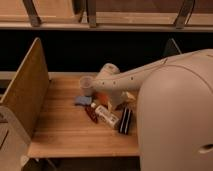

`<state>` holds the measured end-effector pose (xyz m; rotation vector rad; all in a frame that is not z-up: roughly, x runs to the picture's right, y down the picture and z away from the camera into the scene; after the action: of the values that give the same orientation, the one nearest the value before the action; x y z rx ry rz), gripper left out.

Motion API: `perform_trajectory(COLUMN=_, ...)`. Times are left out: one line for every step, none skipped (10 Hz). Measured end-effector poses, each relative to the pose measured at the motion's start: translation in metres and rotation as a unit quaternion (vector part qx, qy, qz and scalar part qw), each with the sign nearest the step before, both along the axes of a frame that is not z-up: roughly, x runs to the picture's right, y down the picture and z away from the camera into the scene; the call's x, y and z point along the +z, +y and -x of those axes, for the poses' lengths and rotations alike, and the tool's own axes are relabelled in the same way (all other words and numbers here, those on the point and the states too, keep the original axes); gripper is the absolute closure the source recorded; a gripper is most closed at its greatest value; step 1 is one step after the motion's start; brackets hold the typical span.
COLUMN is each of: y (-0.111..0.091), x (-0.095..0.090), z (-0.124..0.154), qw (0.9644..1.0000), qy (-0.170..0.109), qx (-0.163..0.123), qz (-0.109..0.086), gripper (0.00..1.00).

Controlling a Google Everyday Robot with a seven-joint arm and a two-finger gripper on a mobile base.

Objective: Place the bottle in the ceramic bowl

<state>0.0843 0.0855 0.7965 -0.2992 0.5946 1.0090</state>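
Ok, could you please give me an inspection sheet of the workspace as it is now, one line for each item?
Surface: wooden table, with the things gathered near its middle.
Job's things: bottle lies on the table in front of the bowl, not in it; the arm hides most of the bowl.
Clutter: cup, blue object, dark red object, black object.
Grippers: gripper is low over the bowl, behind the bottle.
Cables: nothing seen.
Surroundings: upright wooden board at the table's left edge; a dark gap and a rail behind the table.
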Motion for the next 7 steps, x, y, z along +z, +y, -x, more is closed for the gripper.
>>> perform_trajectory(y=-0.007, x=0.007, z=0.01, qw=0.9995, qy=-0.021, qx=-0.023, qz=0.001, gripper=0.2)
perform_trajectory(y=-0.011, x=0.011, z=0.014, qw=0.9989, qy=-0.032, qx=-0.036, qz=0.001, gripper=0.2)
perform_trajectory(y=-0.012, x=0.013, z=0.016, qw=0.9986, qy=-0.036, qx=-0.04, qz=0.001, gripper=0.2)
perform_trajectory(y=-0.012, x=0.013, z=0.016, qw=0.9985, qy=-0.035, qx=-0.041, qz=0.001, gripper=0.2)
perform_trajectory(y=-0.01, x=0.013, z=0.017, qw=0.9984, qy=-0.036, qx=-0.044, qz=0.004, gripper=0.2)
perform_trajectory(y=0.0, x=0.014, z=0.025, qw=0.9977, qy=-0.043, qx=-0.05, qz=0.015, gripper=0.2)
perform_trajectory(y=0.013, x=0.013, z=0.037, qw=0.9968, qy=-0.051, qx=-0.055, qz=0.029, gripper=0.2)
